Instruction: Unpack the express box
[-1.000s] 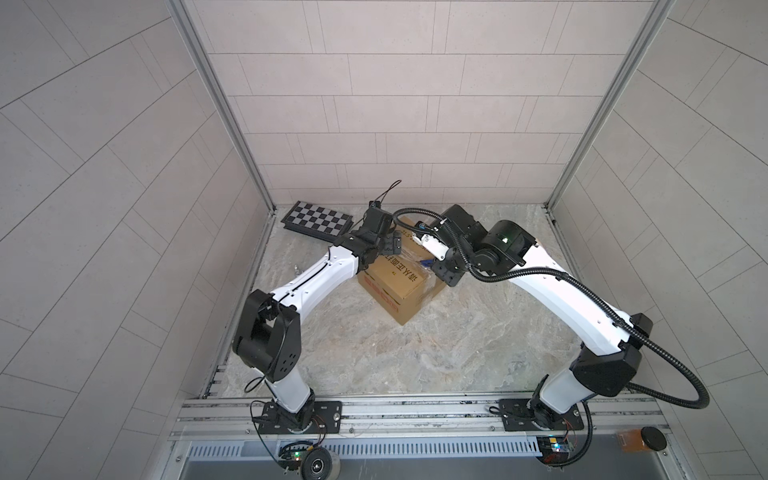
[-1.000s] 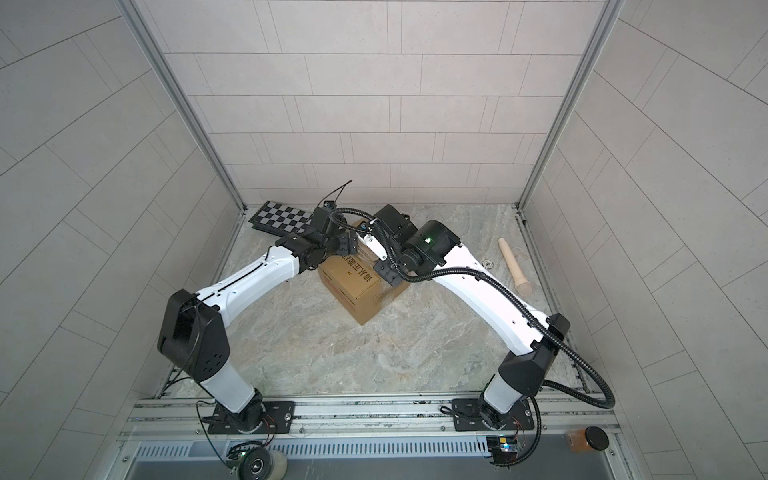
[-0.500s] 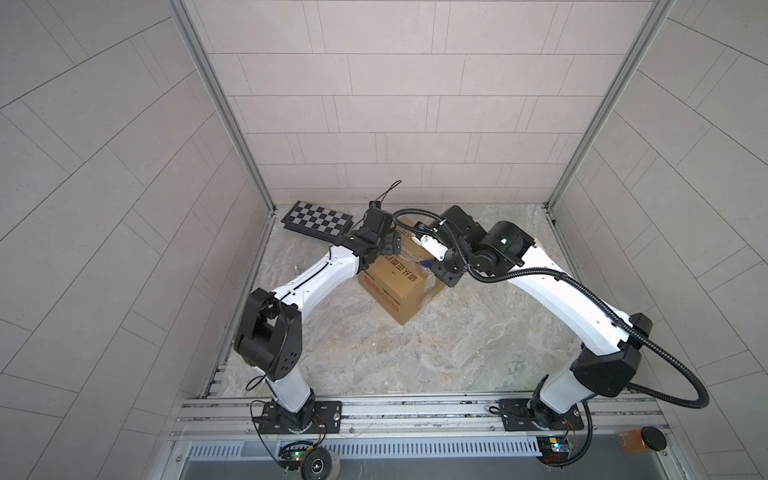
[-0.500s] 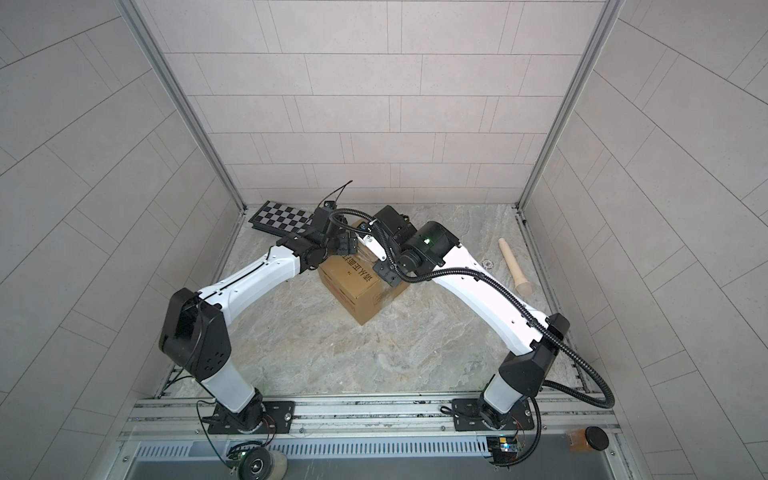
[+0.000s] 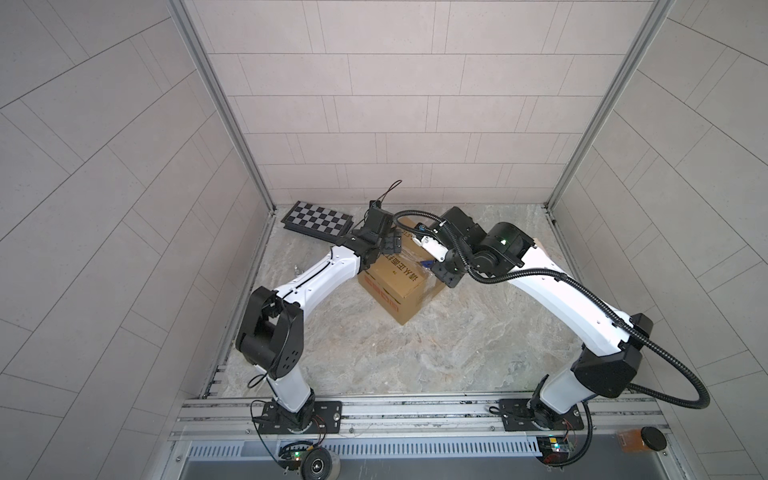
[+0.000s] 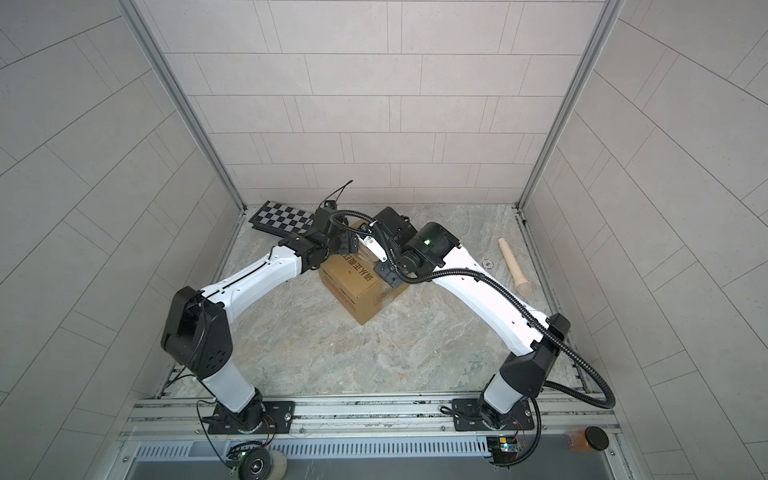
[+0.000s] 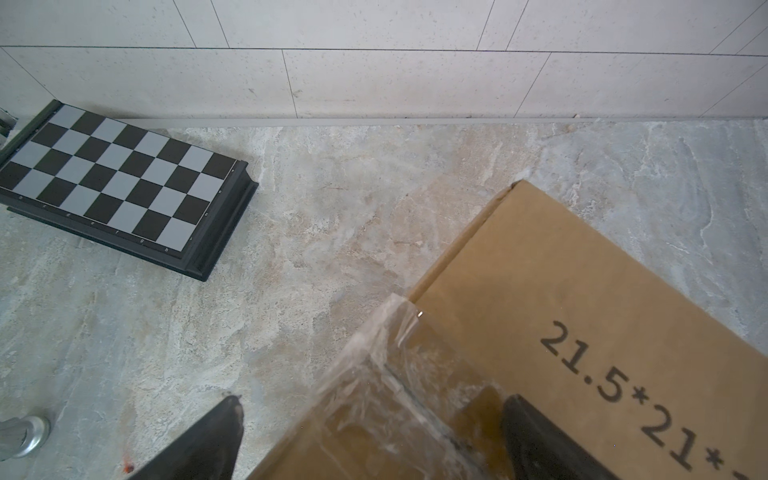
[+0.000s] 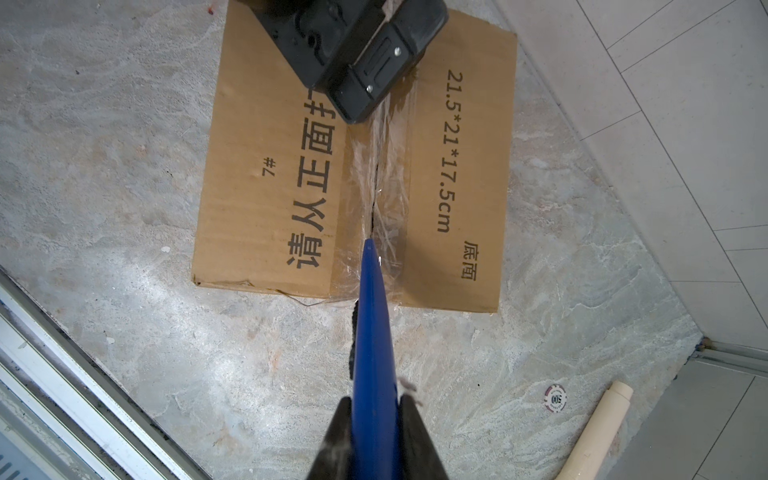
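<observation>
Top views look down; close wrist views seemingly share the express box (image 8: 249, 199).

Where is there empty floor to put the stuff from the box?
Biggest bare patch: the marble floor between the express box and the front rail. A smaller one is between the chequered board and the box. Crowded: over the box, where the left gripper and the right gripper with its blue tool meet.

The express box (image 8: 257, 145) is matt corrugated cardboard; its clear tape (image 8: 390, 174) shines, crinkled; the blue tool (image 8: 374, 332) looks smooth plastic.
</observation>
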Available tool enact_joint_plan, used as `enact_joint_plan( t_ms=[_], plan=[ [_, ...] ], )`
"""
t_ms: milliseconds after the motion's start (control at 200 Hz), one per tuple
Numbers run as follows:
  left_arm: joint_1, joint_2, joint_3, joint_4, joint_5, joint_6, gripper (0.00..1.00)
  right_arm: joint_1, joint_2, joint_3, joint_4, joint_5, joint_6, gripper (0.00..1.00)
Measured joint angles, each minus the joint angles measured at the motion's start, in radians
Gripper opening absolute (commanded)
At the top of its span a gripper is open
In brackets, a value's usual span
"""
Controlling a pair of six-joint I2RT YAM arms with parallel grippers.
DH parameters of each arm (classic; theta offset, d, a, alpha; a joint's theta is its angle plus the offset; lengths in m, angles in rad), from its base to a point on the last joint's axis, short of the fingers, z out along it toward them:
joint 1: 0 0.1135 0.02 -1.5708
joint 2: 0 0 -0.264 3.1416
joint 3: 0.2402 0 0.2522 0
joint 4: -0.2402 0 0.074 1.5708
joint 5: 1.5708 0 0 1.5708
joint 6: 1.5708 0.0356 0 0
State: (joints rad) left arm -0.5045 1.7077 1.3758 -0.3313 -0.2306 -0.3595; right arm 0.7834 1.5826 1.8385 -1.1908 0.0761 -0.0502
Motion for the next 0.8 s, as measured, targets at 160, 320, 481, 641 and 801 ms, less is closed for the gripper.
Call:
enact_joint_plan(
  t_ms=[160,320,481,641,801],
  plan=[
    [-0.003,0.005,0.0,0.01,0.003,-0.004,1.0,-0.003,-0.019,0.0,-0.018,0.01,-0.001,0.0],
    [-0.002,0.008,0.0,0.015,0.001,-0.006,1.0,-0.004,-0.042,-0.003,-0.035,0.005,0.0,0.0],
    [-0.002,0.009,0.0,0.014,0.001,-0.006,1.0,-0.004,-0.053,-0.03,-0.02,-0.005,0.001,0.0],
    [-0.002,0.009,0.0,0.013,0.002,-0.007,1.0,-0.005,-0.051,-0.055,0.006,-0.012,0.003,0.0],
    [0.0,0.009,0.0,0.011,0.001,-0.009,1.0,-0.005,-0.037,-0.061,0.026,-0.017,0.007,0.0]
  ],
)
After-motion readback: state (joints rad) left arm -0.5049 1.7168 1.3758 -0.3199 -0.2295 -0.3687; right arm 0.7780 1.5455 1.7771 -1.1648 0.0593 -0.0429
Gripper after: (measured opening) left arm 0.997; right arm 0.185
